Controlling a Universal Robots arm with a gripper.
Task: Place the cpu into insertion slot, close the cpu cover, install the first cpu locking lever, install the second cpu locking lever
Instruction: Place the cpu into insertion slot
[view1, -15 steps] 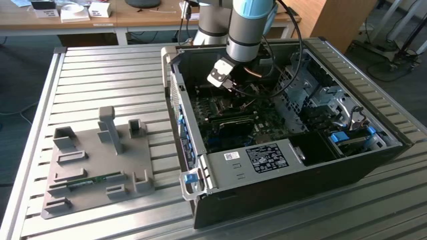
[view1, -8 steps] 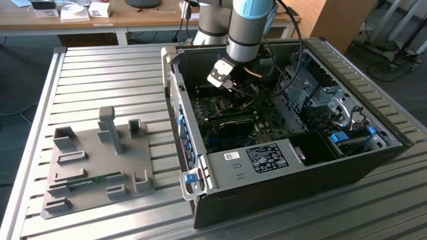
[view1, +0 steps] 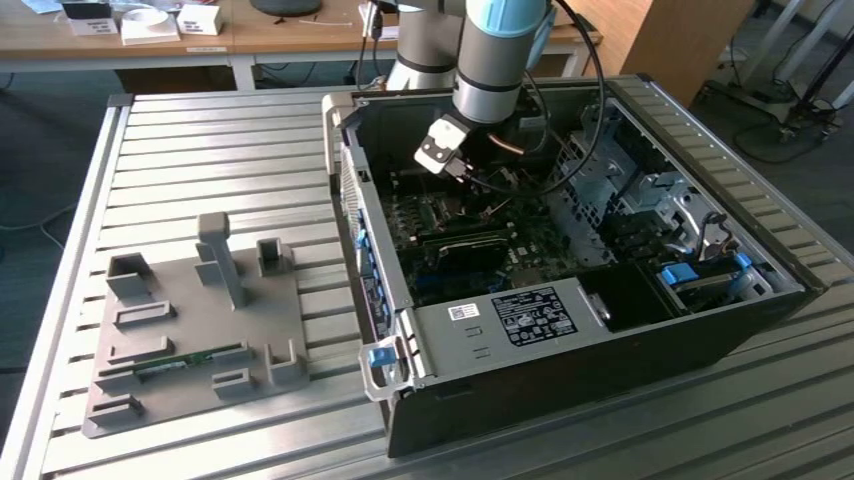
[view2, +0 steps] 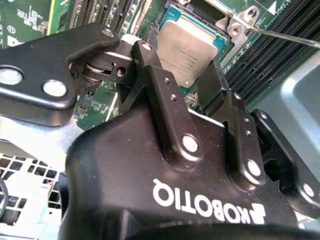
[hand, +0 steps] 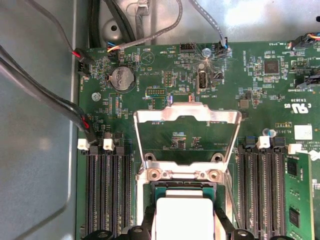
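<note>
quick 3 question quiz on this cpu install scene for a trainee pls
1. True or false: the cpu cover lies shut flat over the insertion slot.
2. What is the claw shut on? A) a cable B) the cpu C) a memory stick
3. Fill in: the grey fixture plate sits toward the exterior view's ____ of the computer case.

Key
1. False: it stands raised open.
2. B
3. left
</note>
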